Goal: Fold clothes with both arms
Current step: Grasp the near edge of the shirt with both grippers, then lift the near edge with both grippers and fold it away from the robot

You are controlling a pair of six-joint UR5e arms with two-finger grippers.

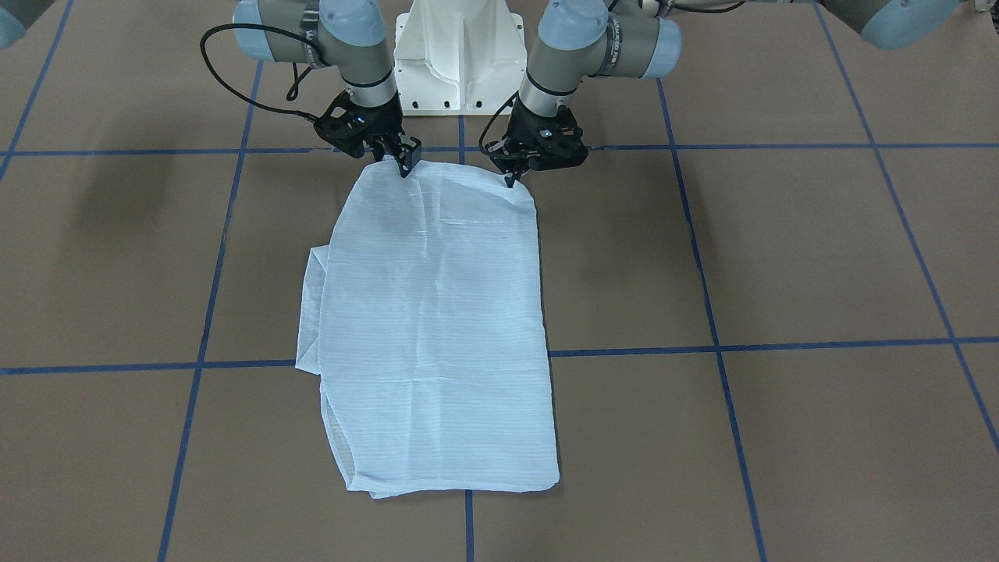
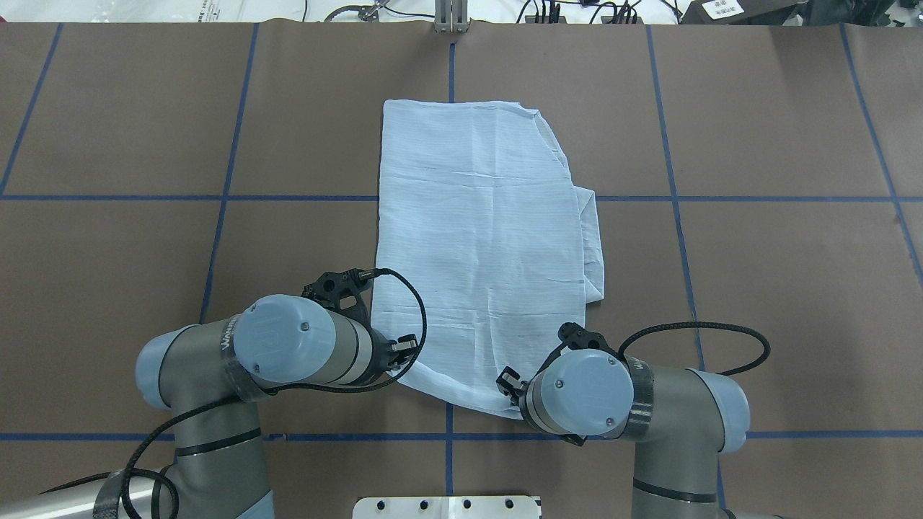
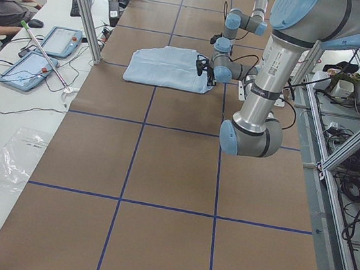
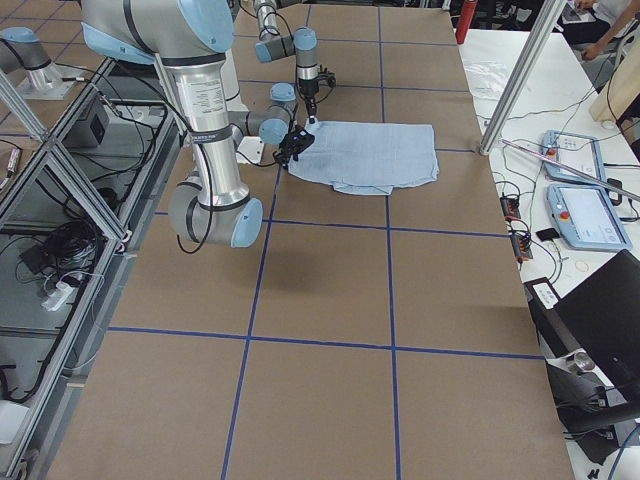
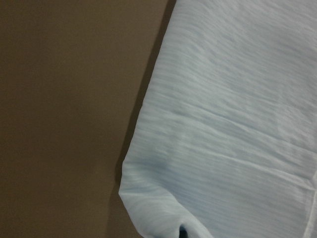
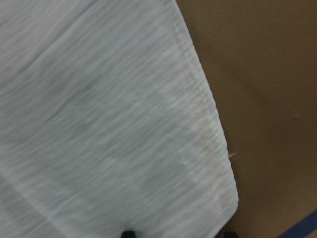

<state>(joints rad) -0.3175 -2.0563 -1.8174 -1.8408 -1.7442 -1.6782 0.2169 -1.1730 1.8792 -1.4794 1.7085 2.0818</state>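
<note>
Lying flat on brown table [image 1: 780, 250] marked with blue tape grid [image 1: 718, 343]: one light-blue pinstriped shirt [image 1: 437, 328], folded into a long panel running straight out from white base pedestal [image 1: 459, 55]. Near end close to the pedestal, far end well out toward the opposite table edge. Folded layer protruding along the robot's right side [image 2: 593, 245]. Creases across the panel, hem stitching visible in right wrist view.

Left arm [image 2: 288, 346]: reaching in low from the pedestal side, wrist bent, blue-capped joint over the shirt's near left corner. Left gripper [image 1: 511, 181]: pointed down, fingertips drawn together to one point on that corner, pinching the cloth. Corner slightly raised off the table in left wrist view, with shadow under its edge and one dark fingertip [image 5: 183, 233] wrapped by fabric.

Right arm [image 2: 598, 393]: mirrored pose, wrist bent, joint above the near right corner. Right gripper [image 1: 403, 165]: tilted down onto the corner, jaws seemingly parted. Two dark fingertips [image 6: 128, 233] set apart at the bottom of right wrist view, cloth corner lying between them.

Both grippers level with each other along the shirt's near edge.
</note>
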